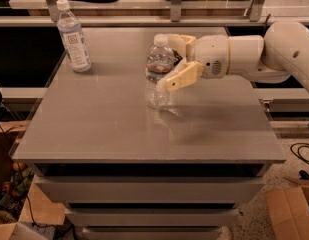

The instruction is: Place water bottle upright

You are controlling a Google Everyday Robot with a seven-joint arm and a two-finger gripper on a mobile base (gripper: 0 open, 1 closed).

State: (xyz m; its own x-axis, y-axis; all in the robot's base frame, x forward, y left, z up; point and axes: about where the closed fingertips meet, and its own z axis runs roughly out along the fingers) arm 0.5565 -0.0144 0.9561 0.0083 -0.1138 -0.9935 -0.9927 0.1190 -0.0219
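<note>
The water bottle (pixel 157 59) is clear ribbed plastic with a white cap and a narrow coloured band near its shoulder. It stands upright near the middle of the grey table (pixel 119 129), with its base on the surface. My gripper (pixel 167 63) reaches in from the right and is open around the bottle's upper half. One cream finger (pixel 180 77) crosses in front of the bottle and the other finger (pixel 180 41) lies behind it.
A second, smoother bottle (pixel 73 36) with a large white and light-blue label stands upright at the table's far left corner. A shelf rail (pixel 144 20) runs behind the table. Cardboard boxes (pixel 290 210) sit on the floor at the right.
</note>
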